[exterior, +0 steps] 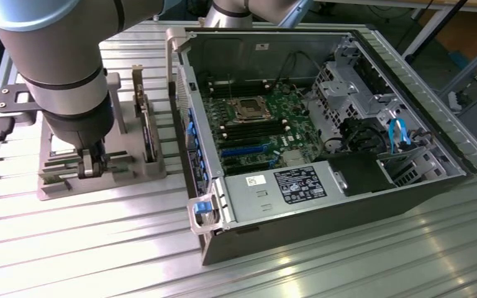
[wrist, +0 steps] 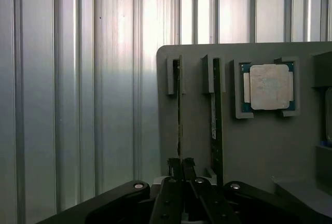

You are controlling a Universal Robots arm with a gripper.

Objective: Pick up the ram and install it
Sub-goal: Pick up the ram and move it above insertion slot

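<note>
At the exterior view's left, your gripper (exterior: 90,166) stands down in the matte gray holder (exterior: 143,166). Its dark fingers (wrist: 175,165) are drawn narrow, pinching the ram (wrist: 179,99), a thin stick on edge in its slot with its face hidden from you. Just beside it stands a second stick (wrist: 213,105), then the square silver-topped chip (wrist: 268,86). Further right, the open computer case (exterior: 330,230) rests on the ribbed aluminium table (exterior: 97,248).

The arm (exterior: 64,74) points straight down, its pincer (wrist: 181,163) closed nearly together.
</note>
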